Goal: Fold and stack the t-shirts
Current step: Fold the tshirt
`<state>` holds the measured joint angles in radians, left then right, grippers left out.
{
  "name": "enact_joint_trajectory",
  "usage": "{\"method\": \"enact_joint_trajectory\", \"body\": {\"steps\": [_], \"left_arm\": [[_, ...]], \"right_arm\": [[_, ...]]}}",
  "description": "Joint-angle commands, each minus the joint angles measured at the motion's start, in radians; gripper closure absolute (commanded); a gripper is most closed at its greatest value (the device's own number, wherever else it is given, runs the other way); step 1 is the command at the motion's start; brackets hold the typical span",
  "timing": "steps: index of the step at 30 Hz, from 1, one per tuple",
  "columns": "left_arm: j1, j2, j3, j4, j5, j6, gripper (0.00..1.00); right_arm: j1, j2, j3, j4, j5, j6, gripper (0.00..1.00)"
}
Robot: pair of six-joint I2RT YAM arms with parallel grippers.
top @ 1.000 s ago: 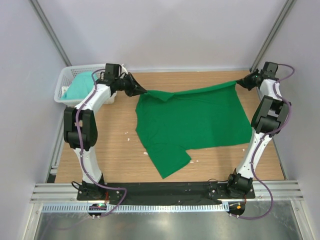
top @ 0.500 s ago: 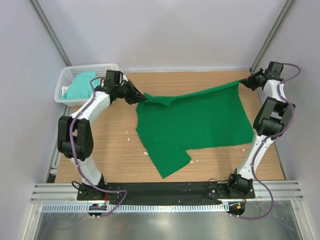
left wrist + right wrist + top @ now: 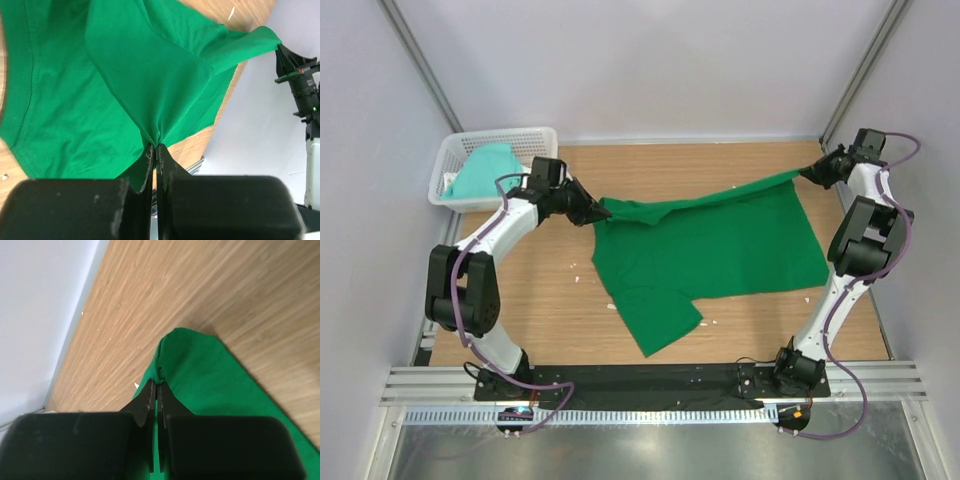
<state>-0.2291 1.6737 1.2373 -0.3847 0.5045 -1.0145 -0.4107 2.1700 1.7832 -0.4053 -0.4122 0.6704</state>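
Above the table [image 3: 680, 165] | left fingers [image 3: 151, 152] clamped tight on one far corner of the green t-shirt [image 3: 720, 250]; right fingers [image 3: 152, 390] likewise on the other | far edge lifted; rest on the wood | step: spreading, I judge | next: lay it taut, then fold

I am working in a robotics lab cell: plain pale walls [image 3: 650, 60] are enclosing my wooden tabletop [image 3: 700, 165], aluminium posts [image 3: 417, 60] are rising at 11 and 1 o'clock, and an aluminium rail [image 3: 880, 380] is running along 6 o'clock.
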Motion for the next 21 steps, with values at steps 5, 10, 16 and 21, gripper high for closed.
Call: {"method": "enact_joint_trajectory", "body": {"steps": [5,10,16,21], "left_arm": [[-0.032,-0.072,-0.067,-0.003,-0.041,-0.055,1.0],[-0.035,-0.075,-0.124,0.02,-0.052,-0.069,1.0],[-0.035,-0.051,-0.134,0.021,-0.047,-0.049,1.0],[-0.035,-0.048,-0.15,0.021,-0.044,-0.045,1.0]], "right_arm": [[-0.014,-0.145,-0.103,-0.013,0.058,-0.04,0.99],[-0.014,-0.174,-0.183,0.0,0.076,-0.025,0.99],[-0.016,-0.173,-0.199,-0.038,0.104,-0.068,0.99],[-0.016,-0.168,-0.203,-0.075,0.131,-0.098,0.99]]}}
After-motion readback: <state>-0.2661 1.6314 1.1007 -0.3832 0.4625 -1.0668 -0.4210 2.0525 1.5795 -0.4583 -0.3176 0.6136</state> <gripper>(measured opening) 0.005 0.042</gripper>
